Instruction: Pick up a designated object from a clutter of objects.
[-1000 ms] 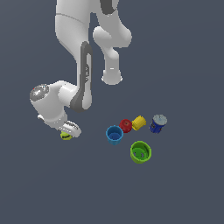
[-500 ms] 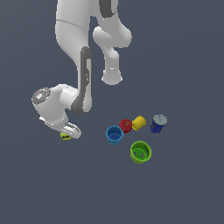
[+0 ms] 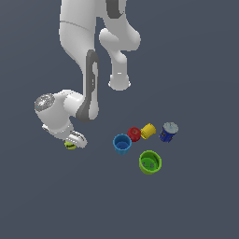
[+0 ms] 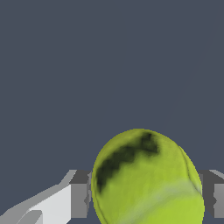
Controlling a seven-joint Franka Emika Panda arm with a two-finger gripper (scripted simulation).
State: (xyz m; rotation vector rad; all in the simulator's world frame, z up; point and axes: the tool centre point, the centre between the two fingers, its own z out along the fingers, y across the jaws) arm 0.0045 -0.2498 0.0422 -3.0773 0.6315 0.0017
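The white arm bends down on the exterior view's left, and its end effector [image 3: 72, 142] sits low over the dark grey desk [image 3: 196, 205]. Under it only a sliver of the yellow-green ball [image 3: 70, 146] shows in that view, the rest hidden by the wrist. The wrist view gives the closer look: the ball [image 4: 146, 179] fills the space between the two grey fingers [image 4: 80, 192], one on each side of it, and both appear to press against its sides, so the end effector is clamped on the ball. A dark smudged marking runs across the ball's upper part, and a pale seam curves across its lower part. Whether the ball touches the desk or is raised off it cannot be told from either view.

The other items lie well apart from the ball, toward the exterior view's right. The light blue cup [image 3: 122, 144] is the nearest of them to the ball. Just beside it is the red object [image 3: 134, 134], and the yellow cup [image 3: 148, 131] lies touching or almost touching the red object. Further right stands the dark blue can [image 3: 168, 132] with a grey top. The green cup [image 3: 150, 162], the largest, stands open side up, nearer the camera than the rest.
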